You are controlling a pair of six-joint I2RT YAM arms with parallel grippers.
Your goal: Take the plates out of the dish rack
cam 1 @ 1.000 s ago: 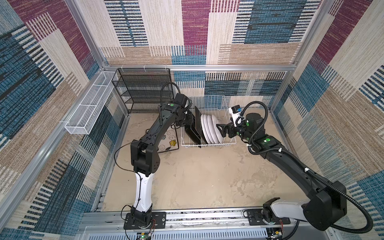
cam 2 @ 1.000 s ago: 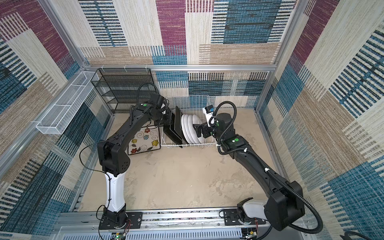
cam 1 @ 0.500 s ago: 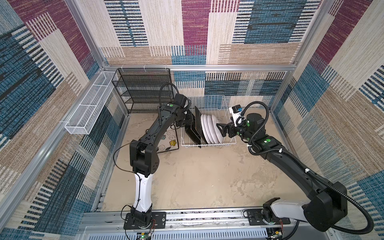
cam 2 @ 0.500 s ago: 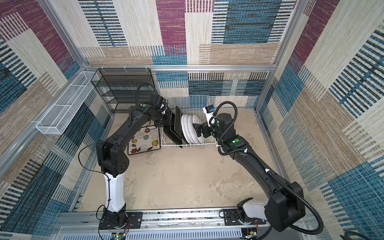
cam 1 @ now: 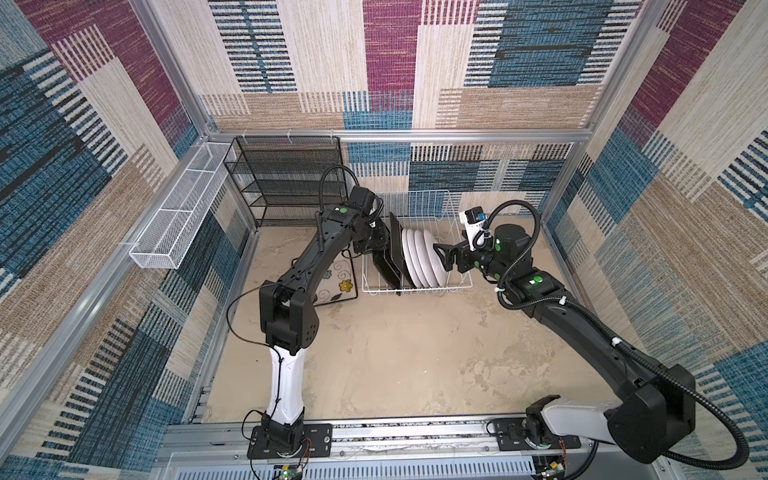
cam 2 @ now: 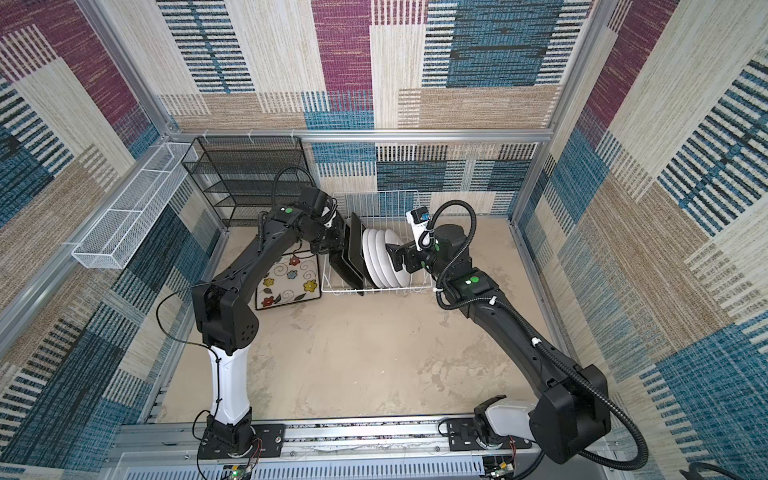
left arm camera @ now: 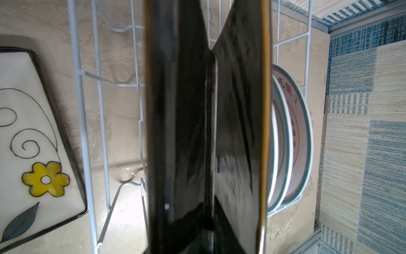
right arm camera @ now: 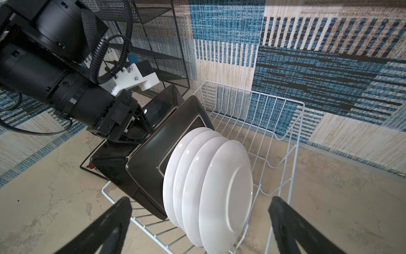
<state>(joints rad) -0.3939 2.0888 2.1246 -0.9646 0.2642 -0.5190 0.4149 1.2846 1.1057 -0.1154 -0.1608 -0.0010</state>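
- standing on edge in the dish rack (cam 1: 457, 286) in both top views: black-backed square plates (cam 1: 390, 253) at its left end, and round plates (cam 1: 422, 257) packed against them toward its right end.
- the left gripper (cam 1: 380, 245) sits at the rack's left end against the square plates. the right gripper (cam 1: 442, 257) hangs above the rack's right side, higher than the round plates, jaws spread.
- a top view shows more of the flat square plate (cam 2: 289, 278), face up on the floor just left of the rack with several flowers showing. a black shelf unit (cam 2: 249, 178) stands beyond the rack's left end.
- only the left wrist view shows the round plates' (left arm camera: 294, 123) fronts, with green rims and red characters. two square plates (left arm camera: 241, 132) fill the middle edge-on. that gripper's fingers cannot be made out, so i cannot tell whether it is clamped.
- the right wrist view shows four plain white backs of the round plates (right arm camera: 219, 187). the right gripper's fingers (right arm camera: 105, 226) are wide apart and touch nothing. the left gripper (right arm camera: 140, 123) meets the outermost square plate's upper edge.
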